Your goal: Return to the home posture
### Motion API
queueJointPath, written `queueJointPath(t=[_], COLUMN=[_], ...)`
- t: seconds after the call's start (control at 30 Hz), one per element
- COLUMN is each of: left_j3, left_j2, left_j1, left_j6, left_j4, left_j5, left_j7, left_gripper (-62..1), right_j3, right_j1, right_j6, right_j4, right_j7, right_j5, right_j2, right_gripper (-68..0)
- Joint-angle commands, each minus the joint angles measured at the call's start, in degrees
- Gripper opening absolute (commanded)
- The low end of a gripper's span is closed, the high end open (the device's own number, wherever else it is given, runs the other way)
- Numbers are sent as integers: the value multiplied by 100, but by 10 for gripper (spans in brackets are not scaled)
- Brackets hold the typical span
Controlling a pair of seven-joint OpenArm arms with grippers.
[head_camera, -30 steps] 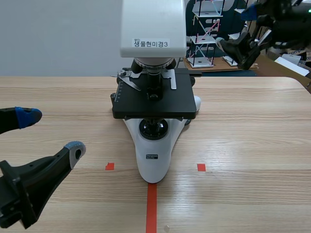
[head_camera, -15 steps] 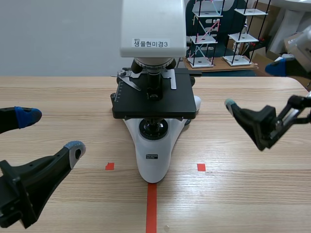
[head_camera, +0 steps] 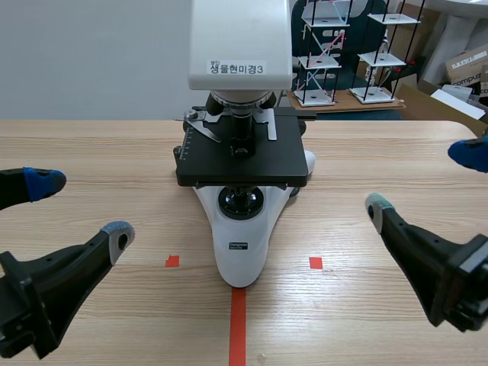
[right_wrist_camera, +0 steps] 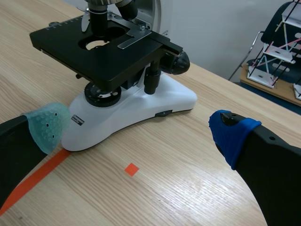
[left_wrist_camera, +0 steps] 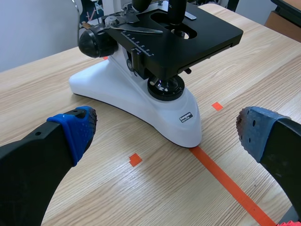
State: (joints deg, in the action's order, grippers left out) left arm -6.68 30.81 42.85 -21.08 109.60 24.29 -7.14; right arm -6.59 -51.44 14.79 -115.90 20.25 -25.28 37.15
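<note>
Left tool (head_camera: pixel 82 207): low over the near left of the tabletop (head_camera: pixel 99 152). Released, 2 fingers spread wide, nothing between them. Left wrist view shows a bright blue pad (left_wrist_camera: pixel 75 129) on one fingertip and a dark blue pad (left_wrist_camera: pixel 257 134) on the other.

Right tool (head_camera: pixel 423 179): low over the near right of the tabletop. Also released, fingers wide apart, holding nothing. Right wrist view shows a teal pad (right_wrist_camera: pixel 47 127) on one fingertip and a deep blue pad (right_wrist_camera: pixel 231 134) on the other.

The 2 tools sit well apart, 1 on each side of the microscope (head_camera: pixel 241 164), and neither touches it.

Microscope: upright at the middle of the tabletop.
- White base (head_camera: pixel 241 252) narrows toward the robot, its tip at the far end of the orange-red tape line (head_camera: pixel 238 324).
- Black stage (head_camera: pixel 242 156) sits level above the base, with an objective (head_camera: pixel 242 133) coming down to it.
- White head carries a printed label (head_camera: pixel 238 69) in Korean script ending in 3.
- Black focus knob (left_wrist_camera: pixel 96 43) sits on the side, by the stage.

Tape marks: 1 small square (head_camera: pixel 172 261) beside the base on one side, a second square (head_camera: pixel 316 263) on the other.

Beyond the far edge of the tabletop: wire racks (head_camera: pixel 320 53) and a cardboard box (head_camera: pixel 467 65).
</note>
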Motion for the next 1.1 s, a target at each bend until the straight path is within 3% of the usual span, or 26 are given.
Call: queueJointPath(t=[0.0, 0.23, 1.07], left_j3=[-42, -42, -42], left_j2=[-15, -17, -17], left_j1=[-20, -20, -20], left_j6=[-4, -4, -4], left_j4=[66, 66, 66], left_j5=[35, 37, 37], left_j7=[-96, -96, -96], left_gripper=[14, 14, 14], right_j3=[-28, -26, -26], right_j1=[-55, -483, -492], right_j6=[-15, -20, -24], right_j4=[-76, -81, -79], right_j7=[199, 514, 518], right_j5=[-44, 85, 83], right_j2=[28, 28, 31], right_gripper=[-18, -19, -19])
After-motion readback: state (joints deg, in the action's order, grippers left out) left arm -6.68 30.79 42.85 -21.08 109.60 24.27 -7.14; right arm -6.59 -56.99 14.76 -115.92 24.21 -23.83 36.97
